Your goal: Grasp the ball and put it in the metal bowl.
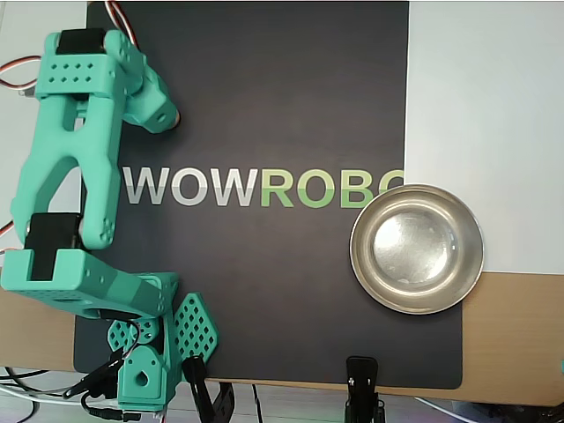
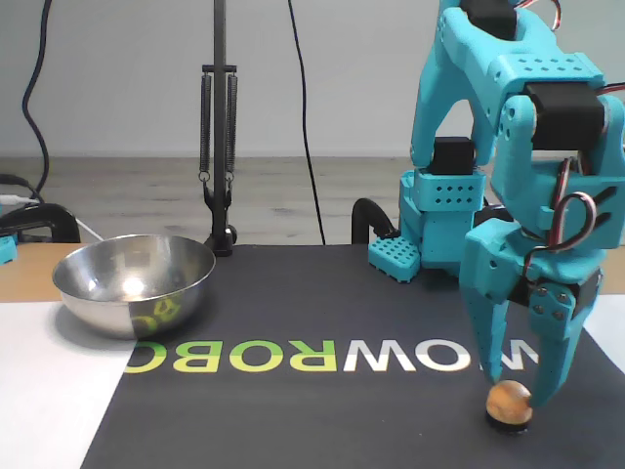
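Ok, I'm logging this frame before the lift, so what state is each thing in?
ball: on the black mat, between the tool's fingertips, not lifted; hidden by the arm in the overhead view.
tool: lowered around the ball, jaws apart on either side; contact unclear.
metal bowl: upright, empty, at the mat's edge.
mat: lying flat.

A pale, plain wall (image 2: 117, 68) closes off the scene in the fixed view, with a grey-brown floor (image 2: 117, 200) stretching below it. Black cables (image 2: 305, 127) hang down in front of the wall beside a black sprung lamp arm (image 2: 219, 127) clamped at the far edge of the wooden surface (image 1: 515, 339). A dark mat (image 1: 264, 97) printed with white and green letters covers most of the surface, next to a white sheet (image 1: 485, 106). Soft, even daylight fills the room.
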Controlling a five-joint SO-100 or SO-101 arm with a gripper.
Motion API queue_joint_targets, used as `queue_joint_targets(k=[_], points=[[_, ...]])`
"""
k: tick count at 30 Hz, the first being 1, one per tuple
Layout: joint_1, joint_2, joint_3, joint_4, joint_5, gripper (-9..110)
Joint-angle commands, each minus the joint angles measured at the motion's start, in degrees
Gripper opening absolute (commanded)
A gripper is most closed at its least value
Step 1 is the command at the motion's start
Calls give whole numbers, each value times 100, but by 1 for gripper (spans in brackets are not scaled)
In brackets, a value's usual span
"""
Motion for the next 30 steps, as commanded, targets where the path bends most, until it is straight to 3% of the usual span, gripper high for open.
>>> queue_joint_targets(k=[1, 30], points=[[0, 26, -35, -26, 35, 44], [0, -308, -105, -185, 44, 43]])
